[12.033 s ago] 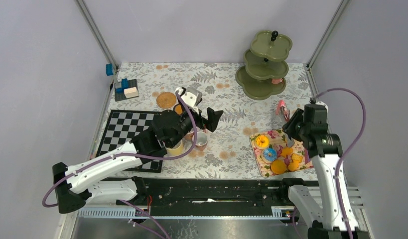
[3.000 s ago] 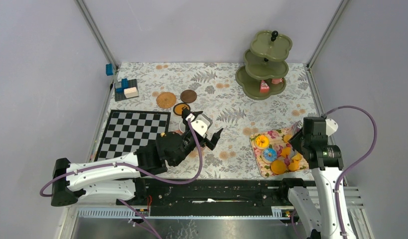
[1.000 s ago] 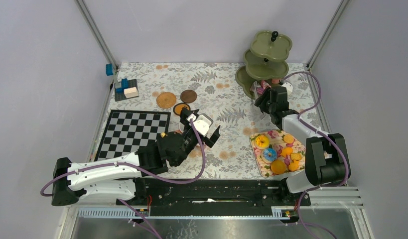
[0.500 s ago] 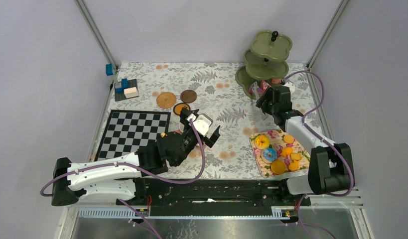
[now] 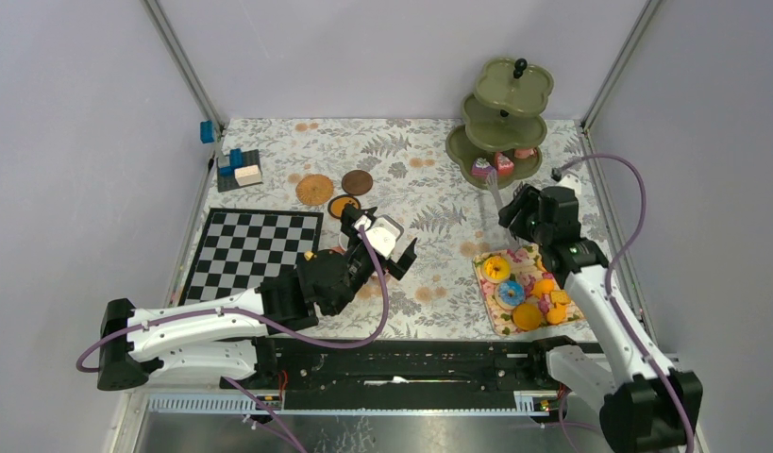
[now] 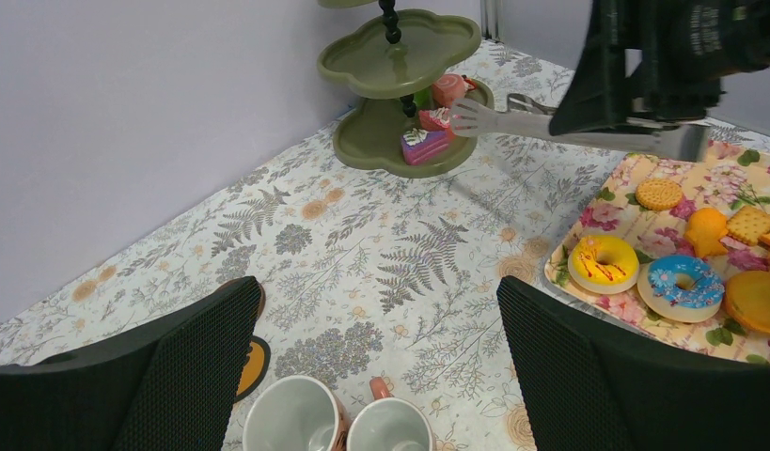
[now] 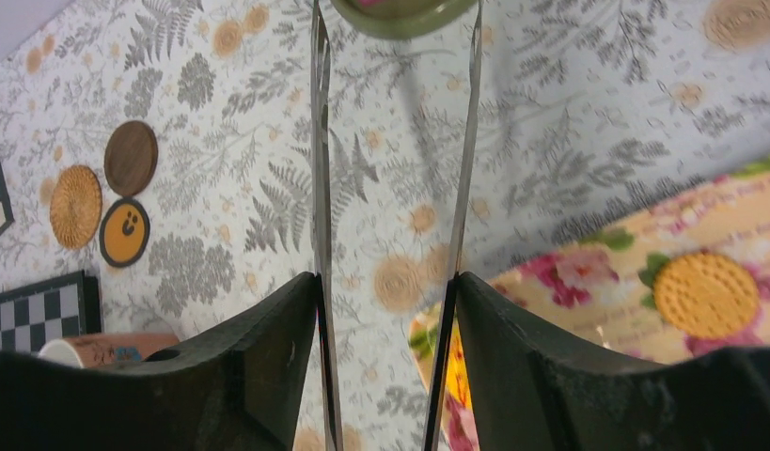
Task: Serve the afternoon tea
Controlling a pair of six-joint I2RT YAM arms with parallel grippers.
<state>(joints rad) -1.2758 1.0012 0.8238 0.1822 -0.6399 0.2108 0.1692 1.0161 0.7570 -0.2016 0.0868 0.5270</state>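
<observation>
A floral cloth [image 5: 420, 160] covers the tabletop. A chessboard [image 5: 250, 253] lies by the left edge, and the stand [image 5: 500, 123] rises in the far right corner. A flowered tray [image 5: 524, 255] sits at the near right, carrying a yellow donut [image 5: 496, 268], a blue donut [image 5: 511, 293] and cookies [image 5: 546, 263]. The right gripper [image 5: 517, 204] hangs between tray and stand, clamped on tongs [image 5: 499, 192]. Its fingers press the outsides of both blades, which stand apart with nothing between them. The tongs point at the stand's bottom tier, their tips at its near rim. On that tier, just beyond the tips, sit a purple cake [image 5: 480, 169], a red cake [image 5: 502, 162] and a pink cake [image 5: 525, 153]. Whether a tip touches the red cake cannot be told. The left gripper [image 5: 378, 238] hovers near the middle of the tabletop, just off the chessboard's right edge, its jaws spread wide and holding nothing. Two mugs [image 6: 291, 418] stand touching side by side below it, between the lines of its fingers. Three coasters [image 5: 315, 189] lie farther back, toward the far edge. One is woven, one dark brown, and one orange with a face, the last nearest the mugs.
</observation>
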